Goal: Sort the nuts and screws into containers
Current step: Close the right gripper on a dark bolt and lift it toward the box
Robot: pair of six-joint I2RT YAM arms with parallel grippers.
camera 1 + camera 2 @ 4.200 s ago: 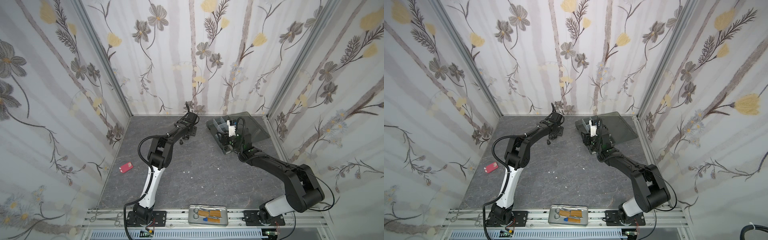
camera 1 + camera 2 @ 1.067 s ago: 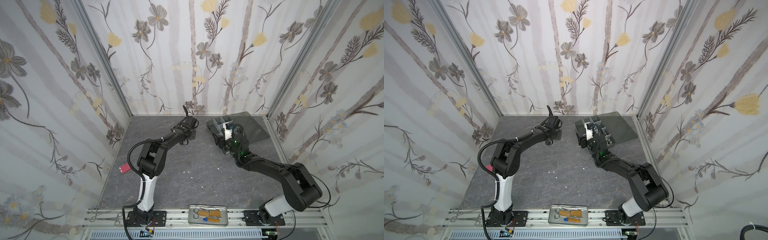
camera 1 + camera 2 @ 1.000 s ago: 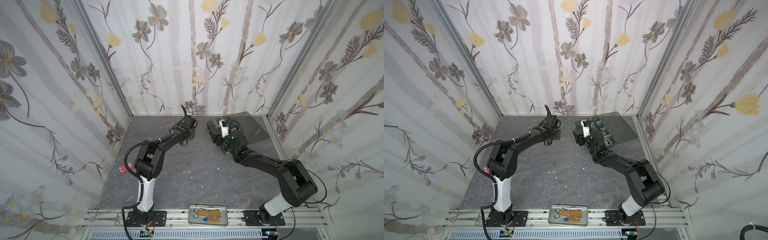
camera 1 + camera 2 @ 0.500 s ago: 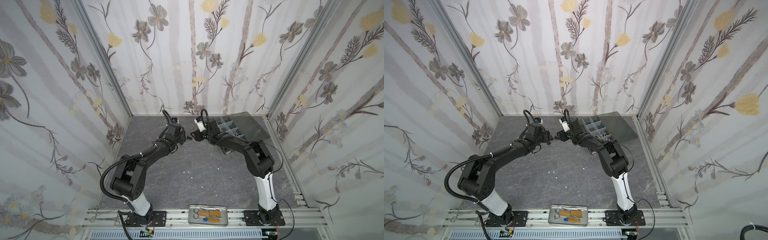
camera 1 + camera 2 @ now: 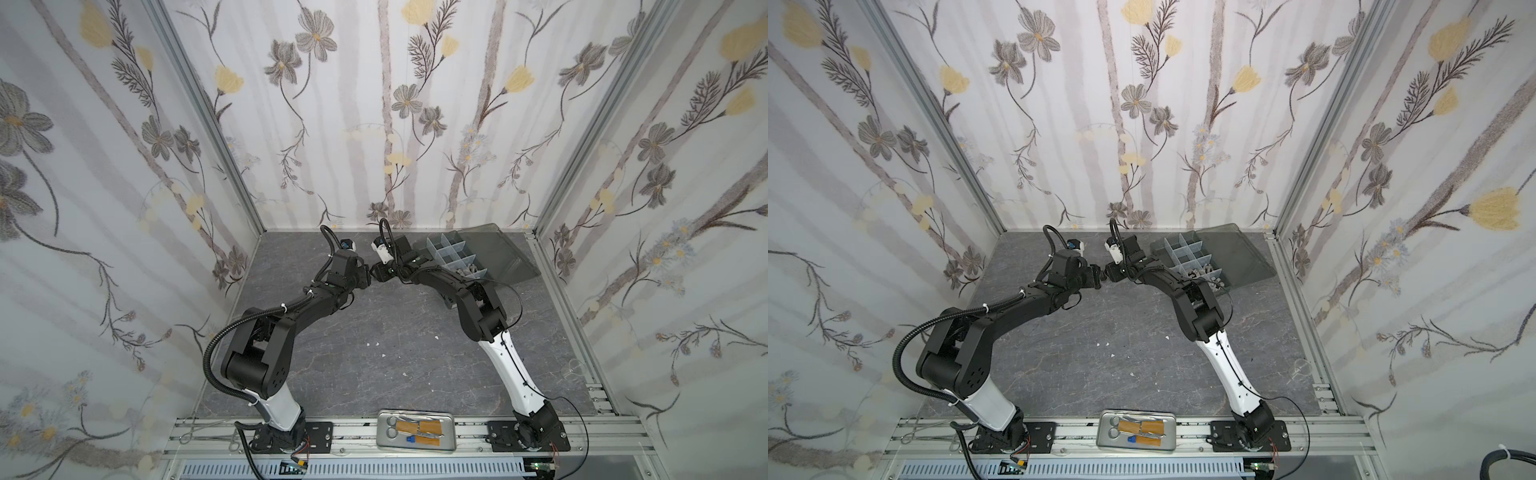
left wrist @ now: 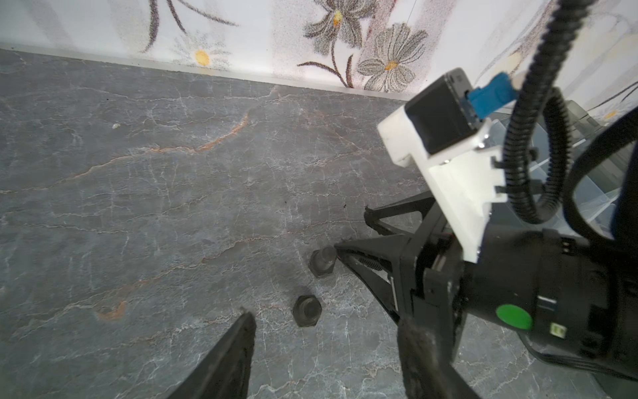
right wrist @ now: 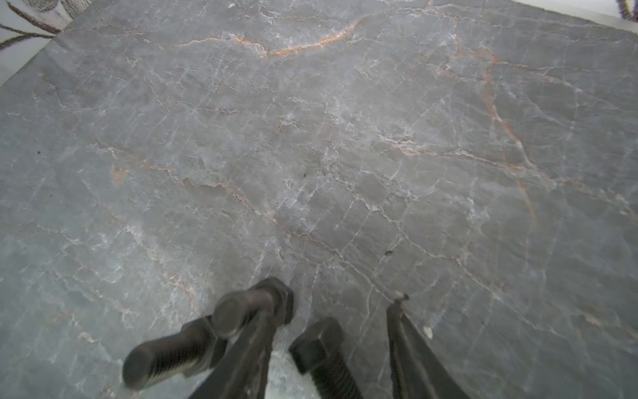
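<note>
Three black hex-head bolts are shown lying close together on the grey marbled table, near the middle of its back edge, left of the organizer box, whose near cells contain silver fasteners. The right gripper is set low, jaws parted about one bolt without touching it. The left gripper, facing it tip to tip, is spread wide and empty. Both arms are stretched forward and inward.
</note>
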